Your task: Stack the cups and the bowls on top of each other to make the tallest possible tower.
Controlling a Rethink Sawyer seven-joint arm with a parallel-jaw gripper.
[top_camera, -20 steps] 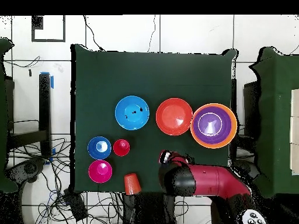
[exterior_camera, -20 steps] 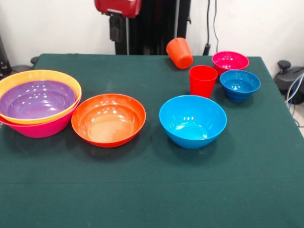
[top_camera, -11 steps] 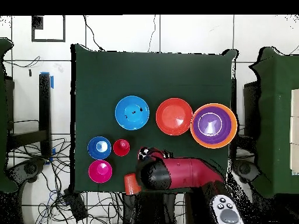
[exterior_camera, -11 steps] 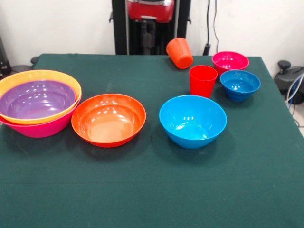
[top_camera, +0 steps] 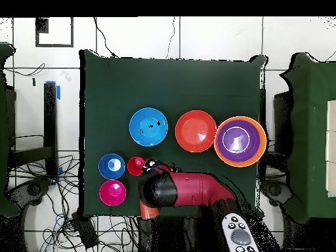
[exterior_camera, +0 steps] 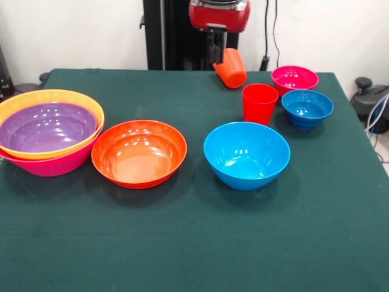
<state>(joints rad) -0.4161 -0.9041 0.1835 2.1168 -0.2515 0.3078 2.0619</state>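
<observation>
Tower (exterior_camera: 48, 131) at left of the front view: glossy purple bowl nested in yellow-orange bowl, in big pink bowl. Unstacked: red-orange bowl (exterior_camera: 139, 152), medium blue bowl (exterior_camera: 246, 155), small blue bowl (exterior_camera: 307, 107), magenta bowl (exterior_camera: 294, 78), red tumbler (exterior_camera: 259, 103), tipped orange tumbler (exterior_camera: 230, 67). Gripper (exterior_camera: 214, 48) beside the orange tumbler at upper centre; finger spacing cannot be told.

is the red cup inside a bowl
No, the red cup stands upright on the table, apart from the bowls.
</observation>
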